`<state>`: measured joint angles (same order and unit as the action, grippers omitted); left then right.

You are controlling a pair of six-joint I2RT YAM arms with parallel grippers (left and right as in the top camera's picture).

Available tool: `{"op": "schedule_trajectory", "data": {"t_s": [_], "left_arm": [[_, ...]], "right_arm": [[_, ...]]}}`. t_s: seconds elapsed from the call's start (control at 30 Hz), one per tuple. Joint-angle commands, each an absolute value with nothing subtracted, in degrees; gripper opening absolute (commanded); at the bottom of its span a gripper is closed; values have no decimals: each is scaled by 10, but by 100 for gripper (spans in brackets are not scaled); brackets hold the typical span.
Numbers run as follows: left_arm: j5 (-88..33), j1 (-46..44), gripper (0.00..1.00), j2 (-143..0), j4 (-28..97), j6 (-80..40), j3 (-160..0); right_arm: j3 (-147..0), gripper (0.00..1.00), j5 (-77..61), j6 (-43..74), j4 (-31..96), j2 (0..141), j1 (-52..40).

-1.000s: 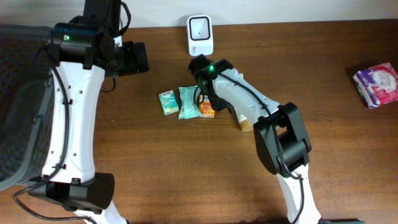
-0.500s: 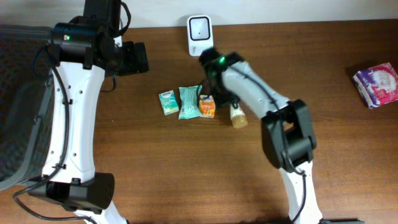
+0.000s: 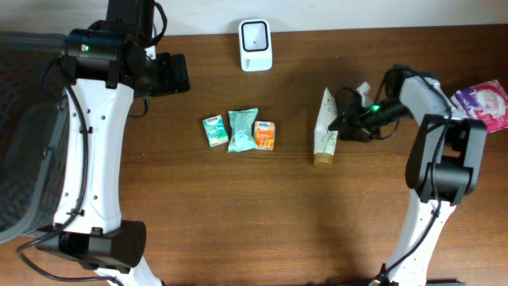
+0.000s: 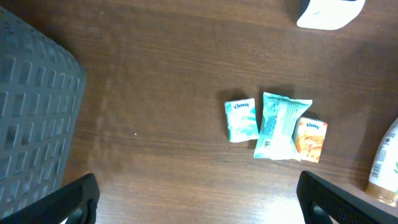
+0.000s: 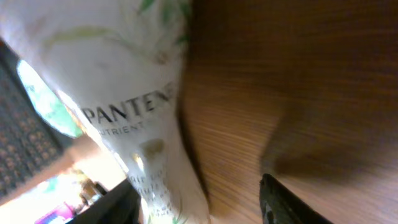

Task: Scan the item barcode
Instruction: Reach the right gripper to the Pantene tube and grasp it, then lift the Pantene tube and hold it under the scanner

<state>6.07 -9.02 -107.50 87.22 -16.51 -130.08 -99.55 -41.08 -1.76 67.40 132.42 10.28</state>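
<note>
Wood-grained counter (image 3: 238,214): brown and viewed from above; all the items listed below are laid on it
White tube (image 3: 325,123): laid flat on the counter, right of centre; its tan cap (image 3: 321,159) is turned toward the robot's side; the word "PANTENE" can be read on it in the right wrist view
Scanner (image 3: 255,45): white, stood at the far edge of the counter; it is placed well apart from the tube, up and to the tube's left
Right fingers (image 5: 289,202): seen parted, with bare wood between them; the tube is seen close beside one finger and is not clamped by both; from overhead they are found just to the right of the tube
Left fingers (image 4: 78,202): spread wide above the counter; nothing is held between them
Small items: a pale green tissue pack (image 3: 213,131), a teal packet (image 3: 242,130) and an orange box (image 3: 265,135) are lined up side by side, left of the tube
Far right: a pink and purple pack (image 3: 480,107) is set near the counter's edge
Far left: a grey mesh basket (image 3: 24,135) is seen beside the counter
</note>
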Motion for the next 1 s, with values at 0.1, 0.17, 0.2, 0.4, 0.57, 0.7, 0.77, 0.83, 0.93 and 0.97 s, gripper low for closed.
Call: {"op": "schedule_trajectory", "data": {"t_s": [0.1,0.17,0.2,0.4,0.57,0.7,0.77,0.83,0.93,0.97], "left_arm": [[65,-88,99,-1071,871,-167,-1305],[65,-88,99,-1071,871,-167,-1305],[65,-88,99,-1071,871,-167,-1305],[65,-88,99,-1071,871,-167,-1305],[65,-88,99,-1071,871,-167,-1305],[65,-88,99,-1071,871,-167,-1305],[65,-88,99,-1071,871,-167,-1305],[65,-88,99,-1071,871,-167,-1305],[65,-88,99,-1071,871,-167,-1305],[65,-88,99,-1071,871,-167,-1305]], "right_arm": [[-1224,84,-261,-3,828,1315,60],[-1287,88,-119,61,852,1315,-4],[-1295,89,-66,86,855,1315,-32],[-1197,99,191,262,820,1316,-185],[-1103,99,184,295,757,1316,-178],[-1066,84,133,290,711,1316,-160],[-1041,79,131,290,681,1316,-161],[-1035,64,131,287,669,1316,-161],[-1054,32,130,255,668,1315,-160],[-1067,20,130,248,675,1315,-160]]}}
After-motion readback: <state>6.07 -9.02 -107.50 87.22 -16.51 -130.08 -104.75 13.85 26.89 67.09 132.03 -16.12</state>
